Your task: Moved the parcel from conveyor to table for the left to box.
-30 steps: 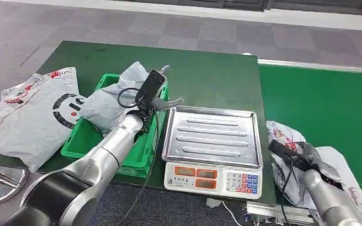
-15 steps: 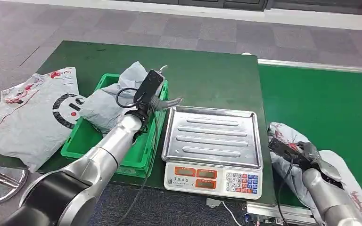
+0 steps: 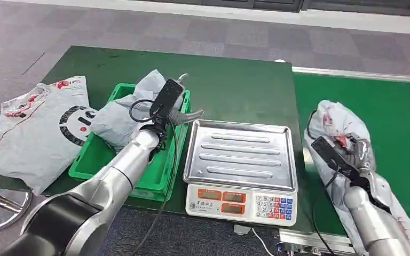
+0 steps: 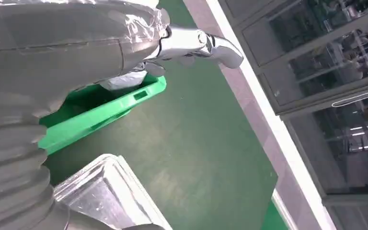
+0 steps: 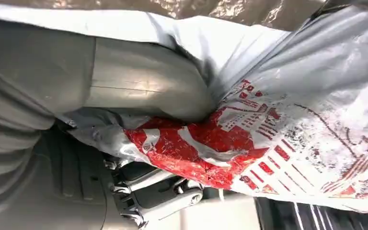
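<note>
A large grey bag with a black ring print was lain flat on the table, well apart from the left hand's fingers, on their outer side. Next came a green crate in which a crumpled grey bag was held; that bag was seen just behind and beside the left hand. The left hand was held over the crate's edge nearest the scale, its fingers spread apart and stretched out, with nothing gripped between them; in the left wrist view they were seen pointing over bare table past the crate. Just beyond the fingertips, towards the right, a scale with a steel tray was set, its keypad and displays turned to the robot.

Further right, over the green conveyor, the parcel, a grey bag with red print, was gripped by the right hand. In the right wrist view the thumb was seen pressed into the parcel from one side and the darker fingers curled under it from the other, so that the plastic was bunched between them. The parcel was draped around the hand and down along the forearm.
</note>
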Robot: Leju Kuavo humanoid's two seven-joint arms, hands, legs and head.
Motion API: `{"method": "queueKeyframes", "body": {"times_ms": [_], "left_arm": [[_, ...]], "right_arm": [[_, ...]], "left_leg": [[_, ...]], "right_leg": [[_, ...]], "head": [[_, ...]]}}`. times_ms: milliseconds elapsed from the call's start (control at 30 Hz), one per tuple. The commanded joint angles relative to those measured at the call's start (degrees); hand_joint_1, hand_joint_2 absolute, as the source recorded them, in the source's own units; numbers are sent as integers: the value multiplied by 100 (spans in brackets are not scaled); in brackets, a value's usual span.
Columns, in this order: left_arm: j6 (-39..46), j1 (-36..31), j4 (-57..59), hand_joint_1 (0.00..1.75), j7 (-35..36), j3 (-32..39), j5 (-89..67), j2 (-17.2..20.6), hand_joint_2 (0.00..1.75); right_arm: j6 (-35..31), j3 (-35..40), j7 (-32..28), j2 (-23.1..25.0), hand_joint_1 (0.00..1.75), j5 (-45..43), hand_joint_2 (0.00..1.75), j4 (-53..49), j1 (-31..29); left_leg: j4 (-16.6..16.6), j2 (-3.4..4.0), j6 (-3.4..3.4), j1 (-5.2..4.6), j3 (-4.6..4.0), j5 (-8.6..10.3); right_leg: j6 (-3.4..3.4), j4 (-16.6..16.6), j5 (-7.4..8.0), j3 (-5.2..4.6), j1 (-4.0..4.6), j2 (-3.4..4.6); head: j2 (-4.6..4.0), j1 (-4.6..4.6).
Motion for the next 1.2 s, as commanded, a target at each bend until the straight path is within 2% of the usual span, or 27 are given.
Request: {"method": "queueKeyframes", "body": {"times_ms": [33,300,467,567,633,667,733,767,800,933,1033,1067,1133,1200], "left_arm": [[17,-434,457,0,67,-369,-2,-144,175],[12,-456,528,0,2,-389,15,-140,175],[20,-450,573,0,-65,-387,68,-133,175],[13,-422,551,0,-144,-402,122,-97,175],[17,-418,528,0,-187,-389,164,-133,175],[-8,-439,540,0,-188,-411,162,-174,175],[-22,-509,580,0,-143,-489,130,-285,175],[-26,-526,579,0,-133,-502,130,-312,175],[0,-555,593,0,-96,-522,132,-380,175],[7,-612,641,0,-67,-556,154,-437,175],[51,-637,660,0,-106,-574,197,-446,175],[61,-632,647,0,-118,-581,209,-438,175],[63,-633,643,0,-117,-597,223,-430,175],[61,-632,642,0,-118,-599,224,-426,175]], "right_arm": [[-376,-1055,-480,-25,175,-639,175,-2581,1106],[-782,-1294,-869,97,175,-978,175,-3239,1655],[-588,-1194,-948,12,175,-1179,175,-3052,1574],[-169,-703,-859,47,175,-1044,175,-2403,896],[120,-102,-637,153,175,-798,175,-1472,-126],[94,134,-536,214,175,-666,175,-1120,-486],[203,521,-435,393,175,-573,175,-563,-1033],[218,590,-405,442,175,-554,175,-488,-1111],[278,687,-366,503,175,-539,175,-389,-1195],[724,1044,-258,615,175,-690,175,82,-1554],[1164,1488,-402,801,175,-1026,175,768,-2121],[1294,1617,-435,947,175,-1106,175,1013,-2269],[1194,1774,-430,1120,175,-1140,175,1181,-2343],[1170,1786,-431,1131,175,-1139,175,1191,-2333]], "left_leg": [[1,-13,0,2,-4,-3],[1,2,0,1,-3,-8],[-1,12,0,2,4,-12],[-5,32,1,3,14,-13],[-6,64,2,2,20,-15],[-24,77,2,4,41,-13],[2,126,2,-2,15,-16],[1,144,2,-1,14,-16],[-2,109,-3,4,-6,-9],[-3,81,-4,4,-4,14],[-1,62,-4,0,-14,19],[-2,78,-5,0,-11,17],[-10,96,-8,1,-1,16],[-11,80,-9,2,-3,19]], "right_leg": [[-4,-1,-9,4,3,-22],[-6,-2,-8,1,2,-12],[-6,-5,-8,7,3,-3],[-7,-13,-3,13,6,9],[-9,-13,5,10,5,37],[-14,-35,11,30,9,41],[-7,-6,24,-15,0,100],[-8,-6,30,-17,1,117],[-8,-4,31,-17,4,91],[-10,0,34,-23,6,68],[-8,5,34,-26,1,50],[-10,5,36,-27,2,64],[-14,-1,39,-22,4,78],[-13,3,35,-23,5,64]], "head": [[0,0],[0,0],[0,0],[0,0],[0,0],[0,0],[0,2],[0,2],[0,2],[0,0],[0,0],[0,0],[0,0],[0,0]]}}
